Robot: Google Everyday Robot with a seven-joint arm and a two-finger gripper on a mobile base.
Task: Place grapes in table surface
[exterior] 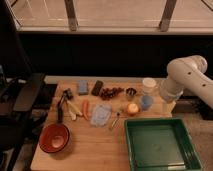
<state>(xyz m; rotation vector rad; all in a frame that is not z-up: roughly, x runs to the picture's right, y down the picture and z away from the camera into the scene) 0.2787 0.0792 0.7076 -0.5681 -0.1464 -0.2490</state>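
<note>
The grapes [111,92], a small bunch of dark reddish-purple berries, lie on the light wooden table surface [95,146] near its far edge, between a flat dark block [97,87] and a small metal cup [130,92]. My white arm [186,75] comes in from the right. Its gripper [168,105] hangs by the table's far right corner, right of a blue cup [146,102]. It is well apart from the grapes and holds nothing that I can see.
A green tray [160,142] fills the near right. A red bowl [54,137] sits near left. A yellow-orange fruit [132,108], blue cloth [101,115] and carrot lie mid-table, a white cup and grey sponge [82,87] at the far edge. A black chair [25,92] stands left.
</note>
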